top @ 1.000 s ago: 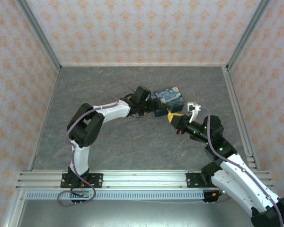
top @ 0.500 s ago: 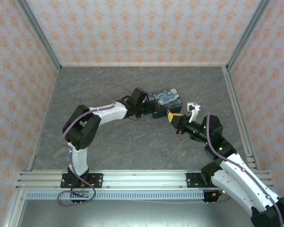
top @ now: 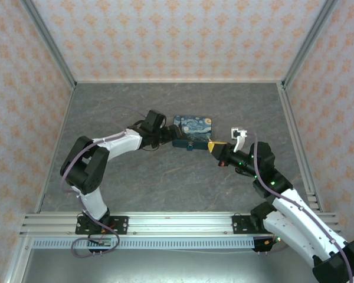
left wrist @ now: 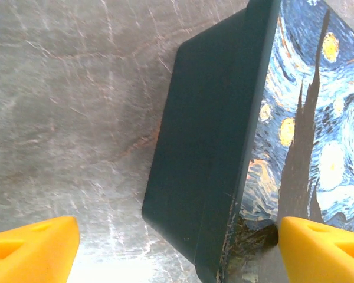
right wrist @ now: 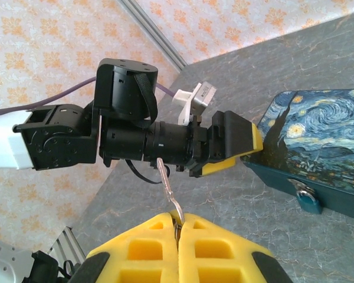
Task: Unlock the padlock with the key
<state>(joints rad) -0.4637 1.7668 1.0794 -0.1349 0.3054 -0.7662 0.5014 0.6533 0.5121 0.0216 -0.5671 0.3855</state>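
The small teal padlock (right wrist: 308, 200) hangs on the front side of the starry-print tin (top: 192, 130), and from above the padlock (top: 189, 147) is a speck at the tin's near edge. My left gripper (top: 169, 137) stands open around the tin's left end. One yellow finger (left wrist: 321, 250) rests on the printed lid and the other (left wrist: 30, 249) is over bare table, clear of the tin's dark side (left wrist: 206, 147). My right gripper (right wrist: 178, 219) is shut on the thin metal key (right wrist: 167, 183), whose shaft sticks out from the fingertips. It hovers right of the tin, a short way from the padlock.
Patterned walls with metal rails (top: 53, 56) close in the grey table (top: 106, 106) on three sides. The left arm's black wrist (right wrist: 127, 118) and its cable lie to the left of the tin. Open floor lies behind and in front of the tin.
The left arm has swung left and the tin has moved left with it, turning square to the table's edge. The right gripper has stayed in place, still holding the key.
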